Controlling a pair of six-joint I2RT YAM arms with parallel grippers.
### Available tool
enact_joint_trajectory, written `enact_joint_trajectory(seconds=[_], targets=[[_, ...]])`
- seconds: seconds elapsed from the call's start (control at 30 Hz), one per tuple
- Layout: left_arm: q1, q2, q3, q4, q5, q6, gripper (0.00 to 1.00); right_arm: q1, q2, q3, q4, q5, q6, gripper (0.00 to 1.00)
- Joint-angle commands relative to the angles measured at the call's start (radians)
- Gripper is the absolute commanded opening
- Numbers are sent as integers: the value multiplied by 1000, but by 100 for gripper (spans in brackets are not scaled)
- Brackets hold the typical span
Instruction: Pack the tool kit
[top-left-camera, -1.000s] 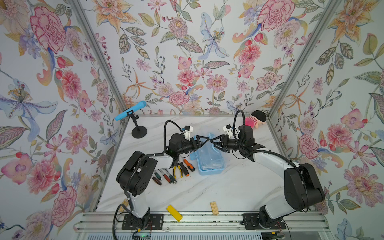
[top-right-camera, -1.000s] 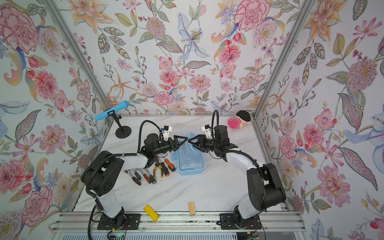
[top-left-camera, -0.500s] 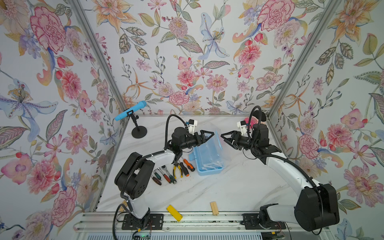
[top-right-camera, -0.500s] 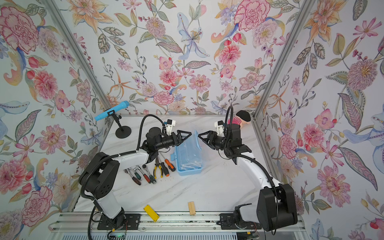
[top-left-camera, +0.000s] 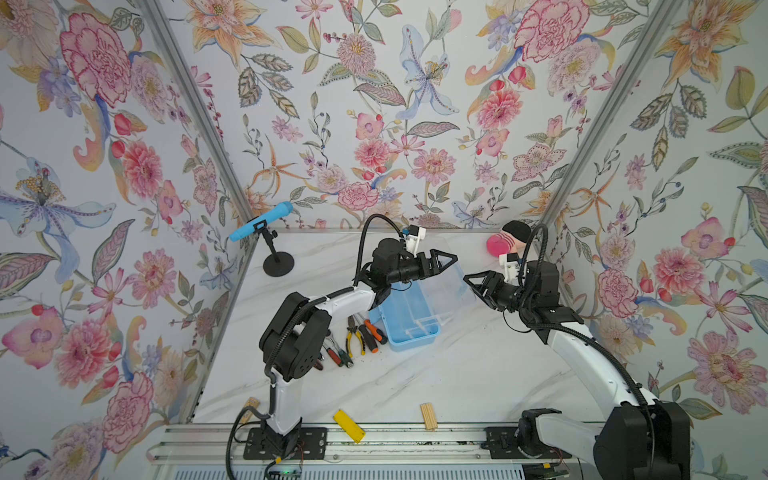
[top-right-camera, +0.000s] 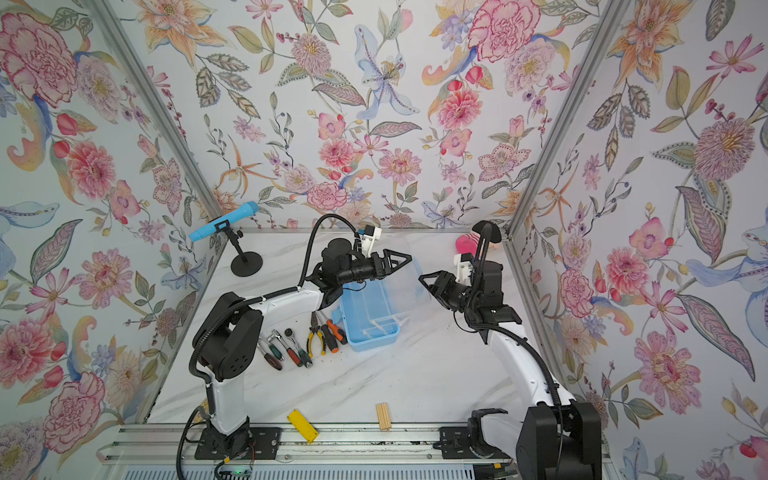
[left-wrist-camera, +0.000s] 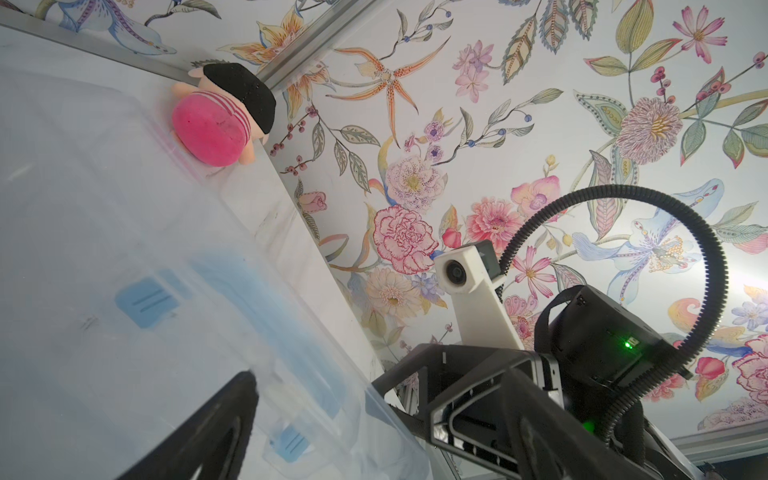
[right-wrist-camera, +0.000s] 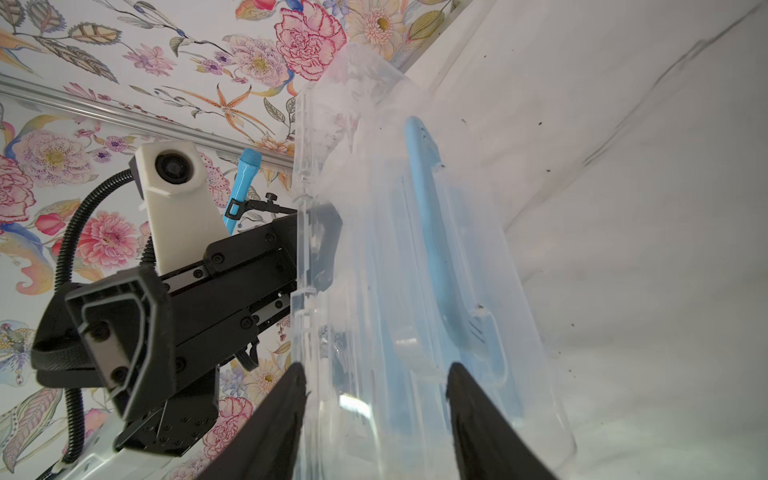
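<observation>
**Open blue box mid-table, tools lined up beside it**

At the front edge of the table lie a flat yellow block and a ridged wooden block.

Farther in, the hand tools rest side by side on the table just left of the box: ratchets, yellow-handled pliers and orange-and-black screwdrivers. They run roughly near to far, with handles toward the front and working ends toward the back. In a top view the left arm's elbow covers part of the ratchets.

The box is a small light-blue tray in the middle of the table. Its long axis runs near to far, with the near end swung slightly right, and a divider crosses it near the front. Its far end is hidden under the left arm.

The clear lid stands up along the box's right long side, leaning away to the right. Its blue handle is on the outer face. In both top views the plastic is so clear that its edges are hard to trace.

The left claw is spread wide at the lid's upper edge. The right claw is about half spread, with the lid in front of its fingers. I cannot tell whether they press on it.

At the back stand a blue microphone and a pink plush toy.
</observation>
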Motion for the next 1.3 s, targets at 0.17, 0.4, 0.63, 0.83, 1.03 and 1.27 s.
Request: enact_joint_trajectory(seconds=[0.17,0.4,0.63,0.83,1.03,1.27], targets=[[-15,56,61,38,35,-5,94,-117,-42,-30,-104,11,-54,58],[-14,57,59,31,46,7,94,-143,-54,-39,-109,9,-68,56],[15,-69,-8,-204,-71,208,94,-10,-36,81,-226,167,-186,52],[32,-321,-195,-545,-467,437,98,287,25,247,-340,493,-328,45],[51,-650,-465,-718,-818,375,99,469,135,363,-357,646,-412,45],[117,-939,-716,-911,-1031,173,94,493,233,364,-289,583,-421,45]])
